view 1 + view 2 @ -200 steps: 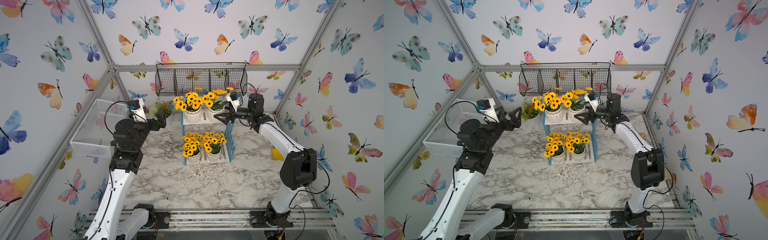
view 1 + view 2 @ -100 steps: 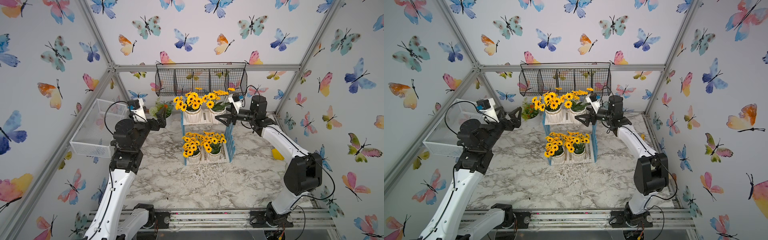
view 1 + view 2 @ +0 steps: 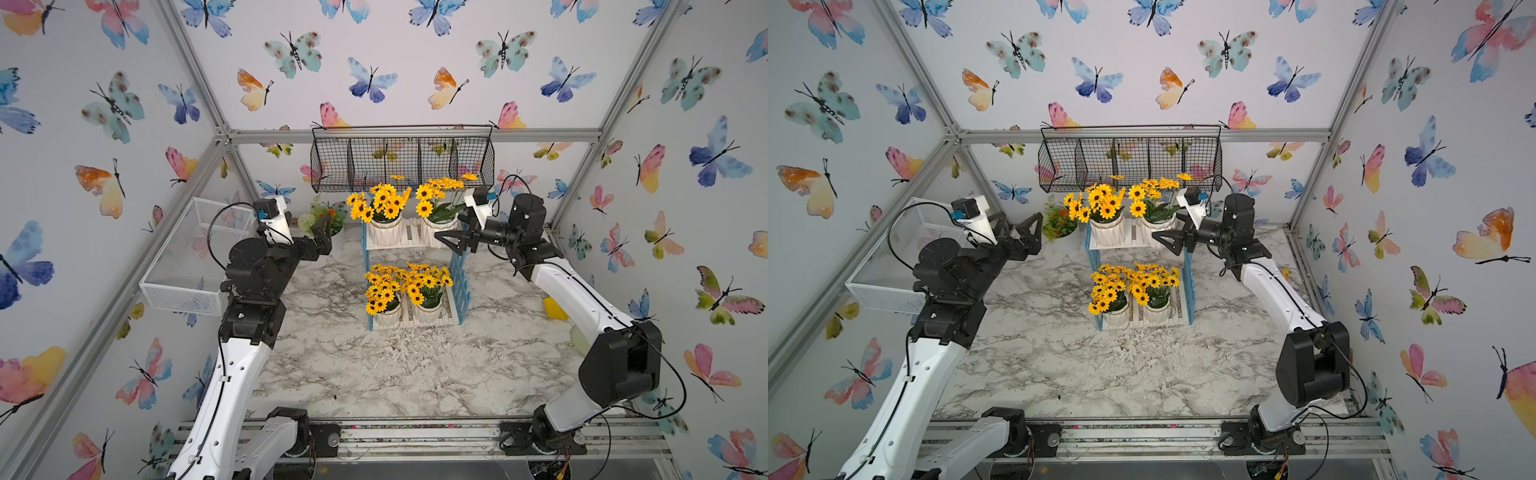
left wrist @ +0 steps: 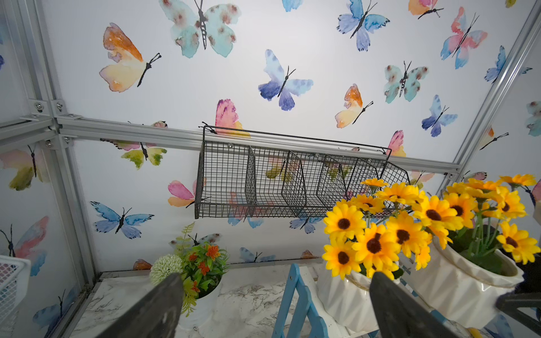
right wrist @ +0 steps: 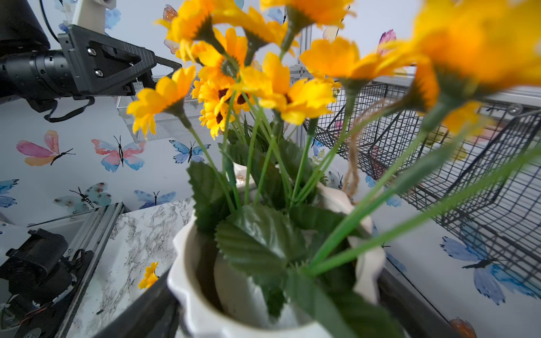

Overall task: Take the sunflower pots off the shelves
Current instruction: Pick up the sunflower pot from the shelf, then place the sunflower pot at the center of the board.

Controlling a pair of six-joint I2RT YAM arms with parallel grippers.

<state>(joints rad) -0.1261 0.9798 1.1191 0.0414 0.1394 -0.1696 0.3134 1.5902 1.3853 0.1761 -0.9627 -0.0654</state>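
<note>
First one coming off: three of the four small white ribbed pots of yellow artificial sunflowers (image 3: 384, 230) sit on the two-tier white-slat, blue-lattice rack (image 3: 461, 286) (one above, two below) — right gripper (image 3: 451, 243) closed on the right-hand top pot (image 5: 187, 292), lifting it, left gripper (image 3: 324, 237) open and empty beside the rack — three more lifts to go.

The left arm (image 3: 232, 374) and right arm (image 3: 582, 299) each consist of glossy white tapered links joined by black cylindrical joint housings, with a thin black cable (image 3: 209, 239) looping outside the structure. Each wrist carries a white camera bracket (image 3: 277, 220) fitted with a black module and a small blue tag. The left gripper (image 4: 276, 278) has black triangular open-frame fingers (image 5: 111, 67) fastened with silver screws.
</note>
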